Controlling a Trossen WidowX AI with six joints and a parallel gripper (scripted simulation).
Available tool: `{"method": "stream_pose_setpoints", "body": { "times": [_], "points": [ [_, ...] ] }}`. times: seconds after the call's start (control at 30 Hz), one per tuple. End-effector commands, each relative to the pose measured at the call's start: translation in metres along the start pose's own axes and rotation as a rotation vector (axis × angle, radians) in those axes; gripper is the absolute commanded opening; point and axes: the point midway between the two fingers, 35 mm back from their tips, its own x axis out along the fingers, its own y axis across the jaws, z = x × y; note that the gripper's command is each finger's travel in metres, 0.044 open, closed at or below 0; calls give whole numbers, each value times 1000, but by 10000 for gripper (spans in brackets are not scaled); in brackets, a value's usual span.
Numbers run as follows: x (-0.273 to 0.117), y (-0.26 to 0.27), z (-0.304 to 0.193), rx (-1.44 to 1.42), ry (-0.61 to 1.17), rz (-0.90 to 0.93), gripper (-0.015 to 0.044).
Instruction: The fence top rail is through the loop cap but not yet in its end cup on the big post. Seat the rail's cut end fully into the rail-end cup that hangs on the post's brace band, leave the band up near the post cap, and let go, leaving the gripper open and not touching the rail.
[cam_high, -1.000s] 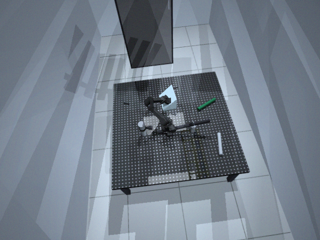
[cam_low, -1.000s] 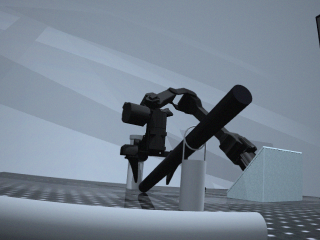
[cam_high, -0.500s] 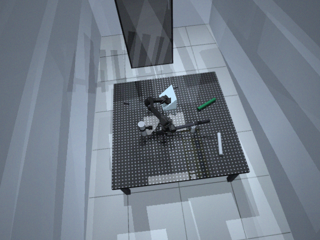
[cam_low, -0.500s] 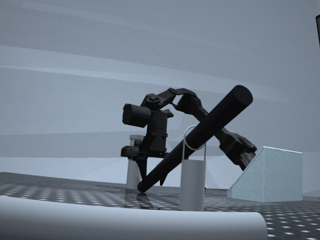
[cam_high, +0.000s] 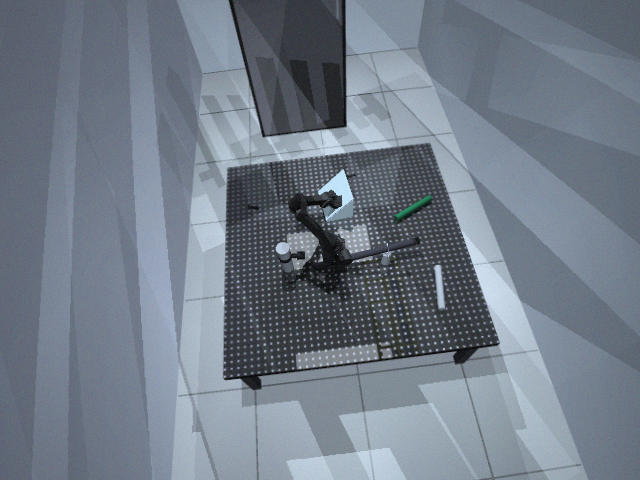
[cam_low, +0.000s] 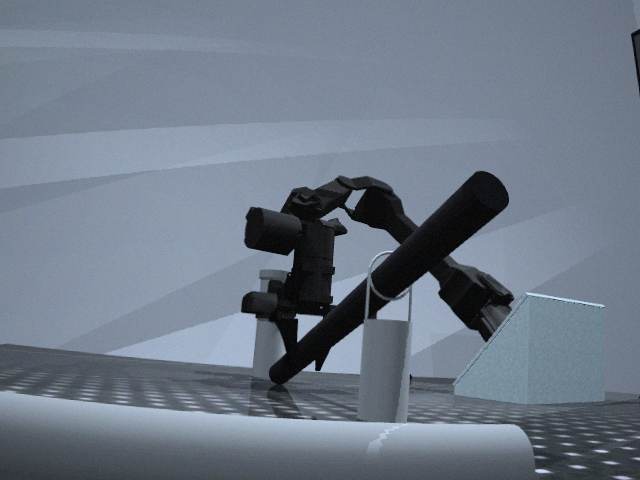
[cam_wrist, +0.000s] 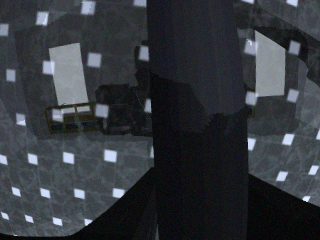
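The dark rail (cam_high: 373, 251) (cam_low: 423, 248) (cam_wrist: 200, 100) slants through the wire loop (cam_low: 369, 294) on the short grey post (cam_high: 385, 259) (cam_low: 383, 369). Its far end is low, at or just above the table, outside the cup; whether it touches the table is unclear. My gripper (cam_low: 305, 355) (cam_wrist: 191, 174) points down and is shut on the rail near that low end. The white-capped big post (cam_high: 287, 264) (cam_low: 267, 348) stands beyond. Its dark rail-end cup (cam_high: 298, 255) juts toward the rail, high on the post; my gripper hides it in the exterior view.
A pale blue wedge block (cam_high: 338, 183) (cam_low: 566, 351) stands beside the arm's base. A green rod (cam_high: 413, 207) and a white rod (cam_high: 439, 287) (cam_low: 258, 439) lie on the dotted dark table (cam_high: 310, 325). A dark panel (cam_high: 299, 82) stands behind the table.
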Motion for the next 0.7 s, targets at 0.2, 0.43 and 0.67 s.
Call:
{"method": "stream_pose_setpoints", "body": {
  "times": [0.2, 0.43, 0.67],
  "points": [
    [-15, -3, 3, 8, -49, -12, 0],
    [-38, -7, 10, 20, -149, -24, 0],
    [-64, -8, 19, 28, -252, -8, 0]
  ]
}}
